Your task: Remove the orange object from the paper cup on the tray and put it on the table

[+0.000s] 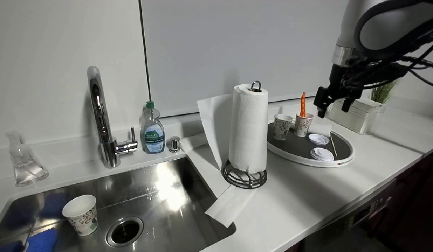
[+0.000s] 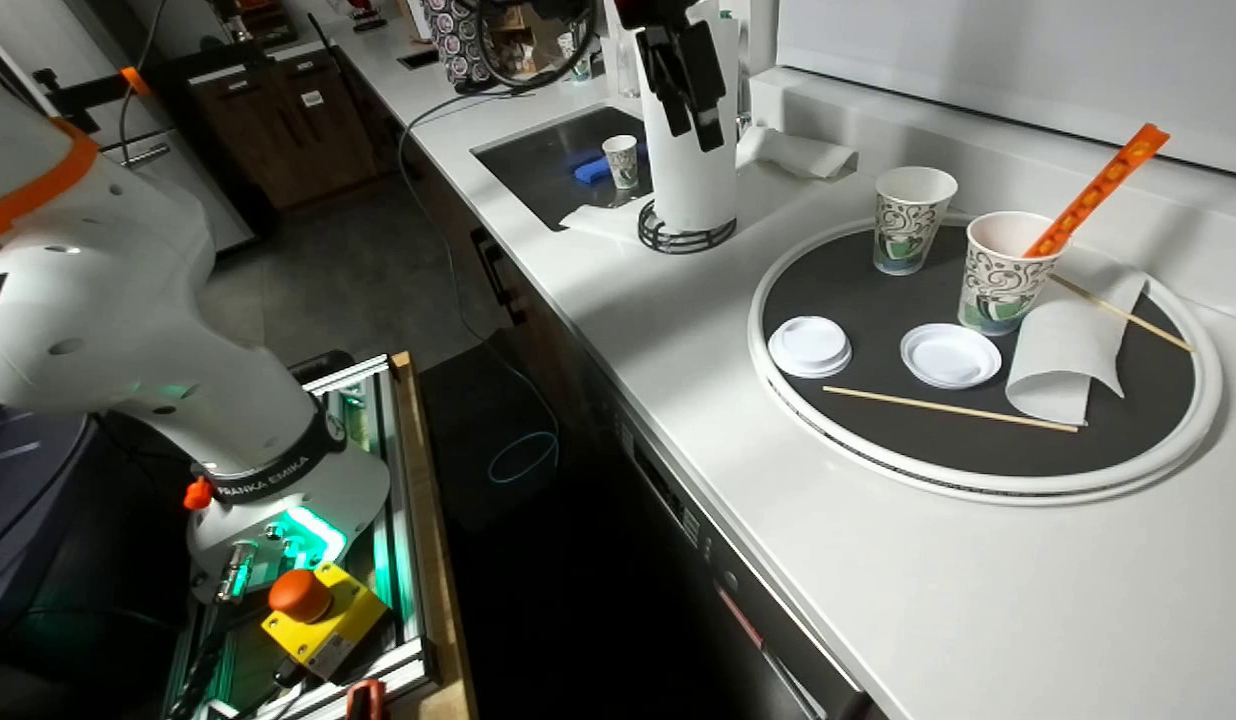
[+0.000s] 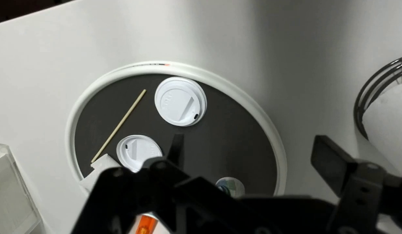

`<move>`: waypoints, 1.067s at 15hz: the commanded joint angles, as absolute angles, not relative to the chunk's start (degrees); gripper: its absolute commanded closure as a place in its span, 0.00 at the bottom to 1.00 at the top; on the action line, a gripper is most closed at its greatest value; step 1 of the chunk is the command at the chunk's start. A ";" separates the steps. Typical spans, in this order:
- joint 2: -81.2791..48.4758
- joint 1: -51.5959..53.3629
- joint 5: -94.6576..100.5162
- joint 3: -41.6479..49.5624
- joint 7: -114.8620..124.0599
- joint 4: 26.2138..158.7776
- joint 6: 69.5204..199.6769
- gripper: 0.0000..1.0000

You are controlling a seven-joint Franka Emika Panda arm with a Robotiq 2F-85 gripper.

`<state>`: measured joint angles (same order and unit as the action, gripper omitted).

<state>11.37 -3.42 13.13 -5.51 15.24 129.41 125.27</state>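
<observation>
Leaning orange stick (image 2: 1098, 191), cropped in wrist view.

The table (image 1: 293, 199) is a long white countertop with a steel sink (image 1: 150, 210) set into it. Along the sink's back edge stand a chrome faucet (image 1: 102, 122), a soap bottle (image 1: 153, 131) and a clear bottle (image 1: 27, 164). A wire towel stand (image 1: 249, 182) rests between sink and tray (image 2: 868, 295), a paper strip (image 1: 230, 206) running from it over the sink's edge. The round tray lies flat, a pale box (image 1: 356, 117) beside it, apart
</observation>
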 commanded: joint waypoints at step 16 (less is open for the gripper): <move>-11.92 -3.48 18.18 6.50 37.36 109.66 130.58 0.00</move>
